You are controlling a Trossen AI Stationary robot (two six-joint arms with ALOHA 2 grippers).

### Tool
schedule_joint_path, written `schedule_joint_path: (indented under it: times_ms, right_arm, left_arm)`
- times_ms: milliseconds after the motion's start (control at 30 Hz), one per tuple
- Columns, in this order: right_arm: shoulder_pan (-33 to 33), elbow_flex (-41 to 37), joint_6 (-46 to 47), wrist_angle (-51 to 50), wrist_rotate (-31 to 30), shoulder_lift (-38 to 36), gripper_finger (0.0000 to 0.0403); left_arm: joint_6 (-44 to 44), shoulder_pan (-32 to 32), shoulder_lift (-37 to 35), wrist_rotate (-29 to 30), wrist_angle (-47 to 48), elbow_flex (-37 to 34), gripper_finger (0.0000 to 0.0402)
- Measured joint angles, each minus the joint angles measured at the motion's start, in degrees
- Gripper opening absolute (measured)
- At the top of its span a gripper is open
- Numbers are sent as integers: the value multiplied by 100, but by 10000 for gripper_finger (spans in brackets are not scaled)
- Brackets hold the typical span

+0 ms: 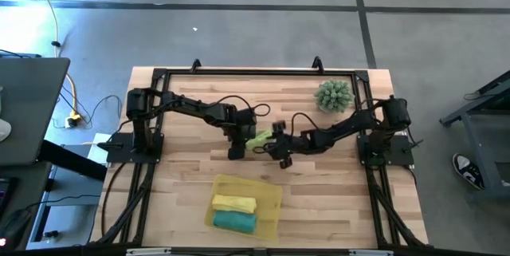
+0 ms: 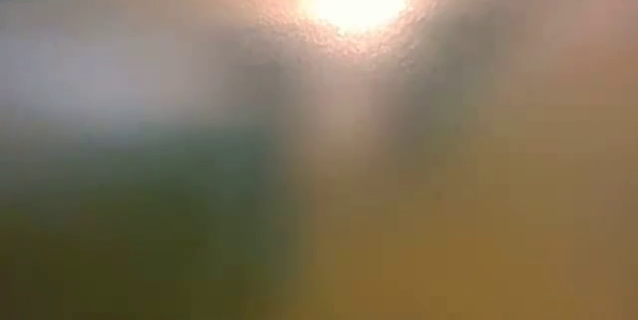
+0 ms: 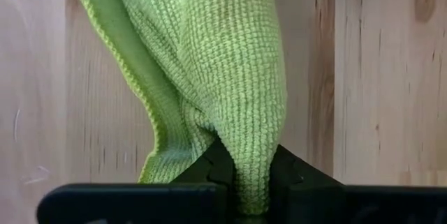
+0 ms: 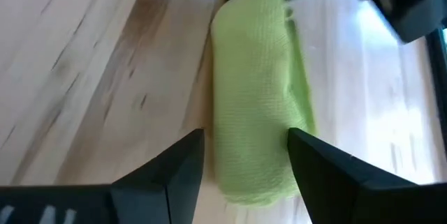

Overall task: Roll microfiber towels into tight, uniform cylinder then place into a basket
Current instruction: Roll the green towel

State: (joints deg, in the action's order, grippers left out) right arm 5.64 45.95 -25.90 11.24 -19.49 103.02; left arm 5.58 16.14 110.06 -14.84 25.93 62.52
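Nearest the table's front edge, the yellow basket (image 1: 275,194) holds the rolled yellow towel (image 1: 233,203) and the rolled teal towel (image 1: 234,221) side by side. Farther back at mid-table, the lime green towel (image 1: 258,139) stretches between the two arms: the left gripper (image 3: 246,195) is clenched on one end of it, while the right gripper (image 4: 246,155) has its fingers spread apart on either side of the other end, not pinching it. Beyond them, the spiky green plant (image 1: 334,96) sits near the far right corner.
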Motion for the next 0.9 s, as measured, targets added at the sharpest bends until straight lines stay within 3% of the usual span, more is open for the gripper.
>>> schedule_joint_path:
  times_ms: [667, 800, 900]
  right_arm:
    - [-418, 23, 376, 108, 576, 254, 199]
    - [-454, 31, 794, 149, 617, 423, 172]
    - [-447, 33, 1033, 91, 661, 429, 130]
  left_arm:
    - [64, 2, 0, -16, -2, 2, 24]
    - [66, 2, 0, -16, -2, 2, 25]
    - [251, 2, 2, -6, 0, 3, 28]
